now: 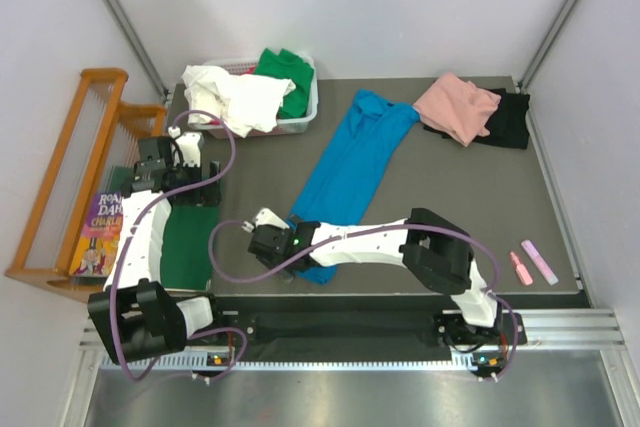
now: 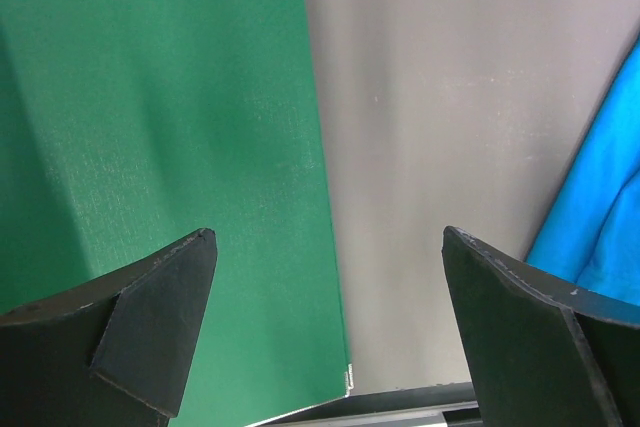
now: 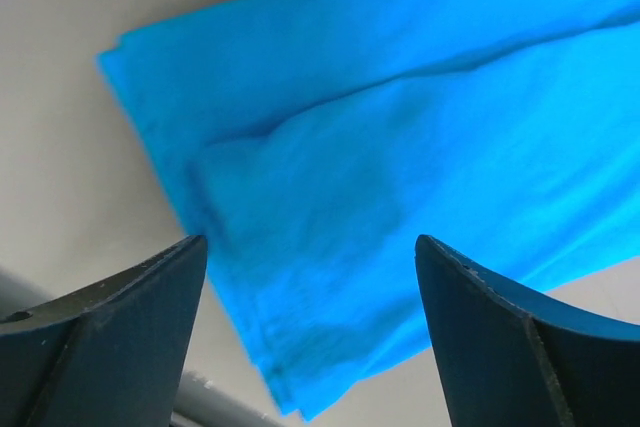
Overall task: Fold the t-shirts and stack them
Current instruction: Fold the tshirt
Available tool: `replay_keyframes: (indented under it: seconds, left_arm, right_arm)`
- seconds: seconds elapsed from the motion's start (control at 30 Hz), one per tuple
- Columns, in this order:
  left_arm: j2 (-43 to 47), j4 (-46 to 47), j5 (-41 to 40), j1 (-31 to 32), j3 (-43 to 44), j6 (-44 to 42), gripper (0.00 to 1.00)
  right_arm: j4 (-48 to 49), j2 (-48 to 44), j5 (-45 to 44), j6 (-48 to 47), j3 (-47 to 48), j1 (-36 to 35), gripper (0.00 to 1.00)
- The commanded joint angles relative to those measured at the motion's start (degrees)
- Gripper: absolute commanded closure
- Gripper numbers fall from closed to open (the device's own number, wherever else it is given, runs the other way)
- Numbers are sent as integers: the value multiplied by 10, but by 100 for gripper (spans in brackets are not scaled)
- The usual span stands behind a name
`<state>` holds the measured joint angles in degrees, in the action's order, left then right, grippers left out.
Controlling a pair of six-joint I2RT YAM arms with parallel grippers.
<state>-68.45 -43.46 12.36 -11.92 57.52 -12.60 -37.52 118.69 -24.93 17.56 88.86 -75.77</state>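
A bright blue t-shirt [image 1: 352,162] lies on the grey table as a long strip, running from back centre down to the near edge. My right gripper [image 1: 268,239] hovers over its near end with its jaws wide apart. In the right wrist view the blue cloth [image 3: 400,137] fills the space below the open gripper [image 3: 310,247], and nothing is pinched. My left gripper [image 1: 192,185] is open above the edge of the dark green board [image 2: 160,147], its midpoint [image 2: 328,237] over bare table. A pink t-shirt [image 1: 455,107] lies on a black one [image 1: 508,119] at the back right. White [image 1: 235,97] and green [image 1: 285,72] t-shirts fill a basket.
The white basket [image 1: 305,122] stands at the back left. A wooden rack [image 1: 70,177] and a book [image 1: 100,232] sit left of the table. The green board [image 1: 185,242] lies at the front left. Two pink markers [image 1: 535,262] lie at the front right.
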Motion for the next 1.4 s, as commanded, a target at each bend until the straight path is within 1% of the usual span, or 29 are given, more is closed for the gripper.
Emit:
replay_keyframes:
  seconds: [0.0,0.6,0.77,1.03,1.1,1.23,1.37]
  left_arm:
    - [16,10,0,-3,0,-12,1]
    - [8,17,-3,-4,-7,-15,1]
    - [10,17,-5,-3,-9,-17,1]
    - [15,19,-8,-4,-14,-19,1]
    - [19,19,-9,-3,-17,-22,1]
    - [23,20,-16,-4,-23,-27,1]
    - [29,22,-20,-3,-27,-30,1]
  right_arm:
    - [22,1,12,1,-9,11,16]
    - [25,10,39,23,-10,-3,18]
    - [21,7,41,30,-13,-19,17]
    - [25,11,44,39,-25,-24,17]
    - [28,14,42,40,-29,-25,17]
    - [38,16,43,34,-35,-18,22]
    - [41,19,51,33,-36,-4,24]
